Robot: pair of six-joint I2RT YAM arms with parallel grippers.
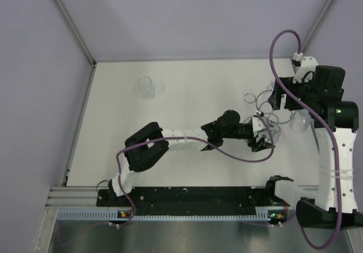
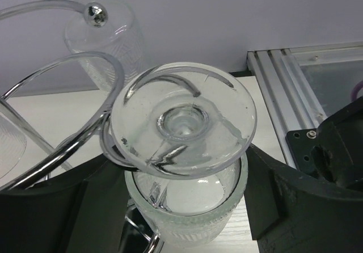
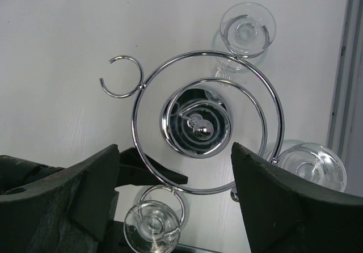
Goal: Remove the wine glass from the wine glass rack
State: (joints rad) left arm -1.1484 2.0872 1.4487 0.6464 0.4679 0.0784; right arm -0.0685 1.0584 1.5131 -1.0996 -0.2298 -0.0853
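Observation:
The chrome wine glass rack (image 1: 262,106) stands at the right of the table; from above its mirror disc base (image 3: 195,125) and ringed arms show. An upside-down wine glass (image 2: 184,122) has its ribbed bowl (image 2: 187,219) between the fingers of my left gripper (image 2: 186,207), which is shut on it. Its foot (image 3: 152,226) sits just off one small ring (image 3: 170,199), toward my left arm. My right gripper (image 3: 176,168) is open and empty, hovering above the rack, in the top view (image 1: 283,97) too. My left gripper (image 1: 264,138) is at the rack's near side.
Two more glasses hang on the rack, one at the far side (image 3: 248,29) and one at the right (image 3: 312,165). One ring (image 3: 121,77) is empty. A clear glass (image 1: 146,87) stands alone at the back left. An aluminium rail (image 2: 283,88) runs by the table edge.

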